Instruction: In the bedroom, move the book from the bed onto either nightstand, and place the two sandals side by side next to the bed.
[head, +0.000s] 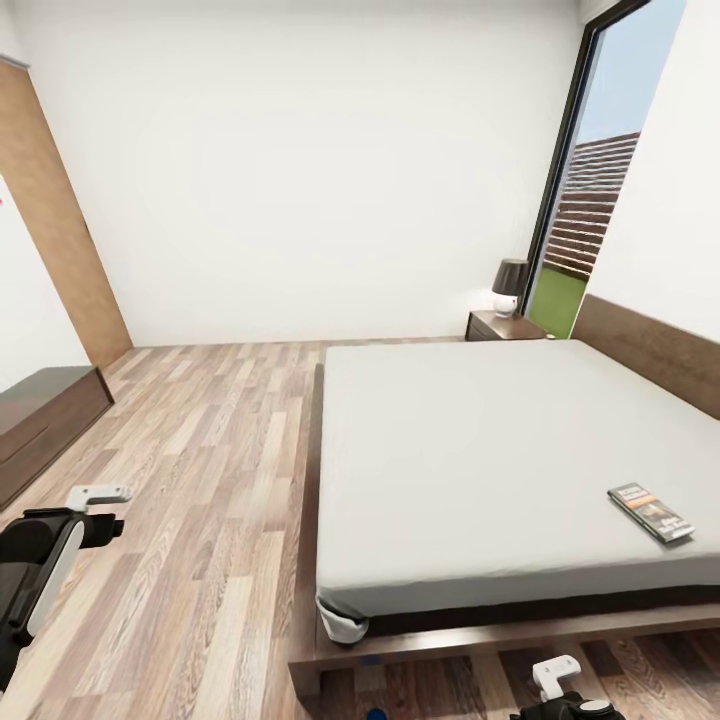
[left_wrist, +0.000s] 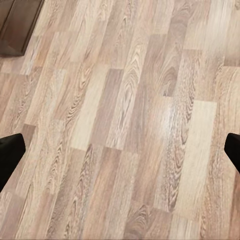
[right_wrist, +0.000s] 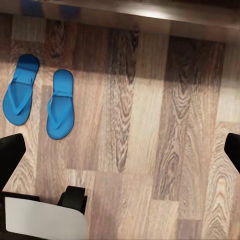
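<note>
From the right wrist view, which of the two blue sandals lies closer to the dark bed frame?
The sandal at the picture's edge; its heel end reaches nearer the bed frame than the other sandal beside it.

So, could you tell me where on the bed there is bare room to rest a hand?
Nearly all the grey mattress is bare, from the nightstand end down to the foot. Only the near right corner is taken, by the book.

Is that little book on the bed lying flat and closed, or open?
Flat and closed: the book lies cover up on the grey mattress, near its right edge, with no pages spread.
</note>
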